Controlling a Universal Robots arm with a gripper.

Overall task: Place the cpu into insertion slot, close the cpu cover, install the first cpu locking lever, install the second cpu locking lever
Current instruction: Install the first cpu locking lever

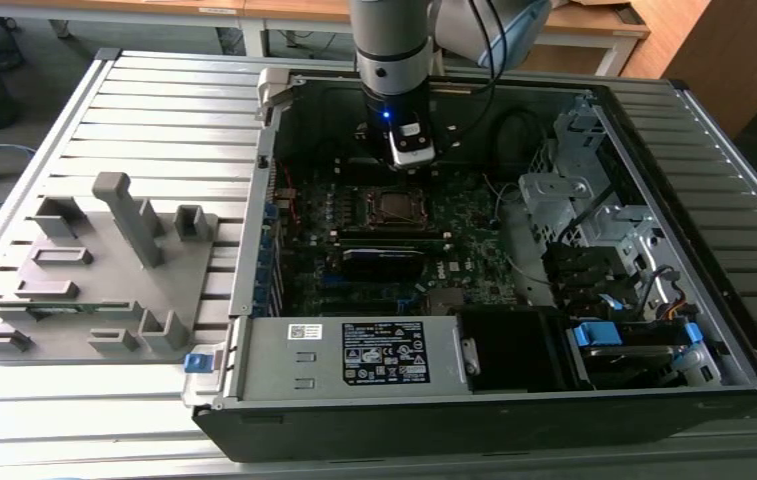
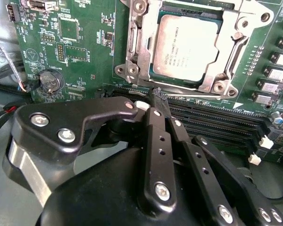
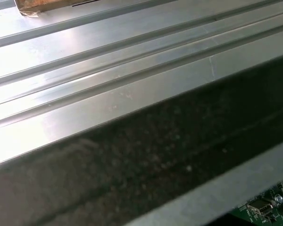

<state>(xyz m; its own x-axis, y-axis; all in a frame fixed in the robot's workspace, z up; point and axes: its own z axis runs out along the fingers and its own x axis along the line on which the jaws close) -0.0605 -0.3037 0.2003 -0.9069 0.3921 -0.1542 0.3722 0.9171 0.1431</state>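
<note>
The cpu (image 2: 186,47) is sitting in the insertion slot (image 2: 217,87) just beyond our gripper (image 2: 161,104), whose fingers are pinched together, gripping nothing

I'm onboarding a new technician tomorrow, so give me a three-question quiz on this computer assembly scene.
1. True or false: the cpu already sits in the insertion slot.
2. In the second wrist view, the cpu cover is: A) closed down around the chip, B) lying on the grey parts tray, C) raised upright.
3. Fill in: the gripper holds ____.

Key: 1 true; 2 A; 3 nothing, its fingers closed together just off the socket near the memory slots.
</note>
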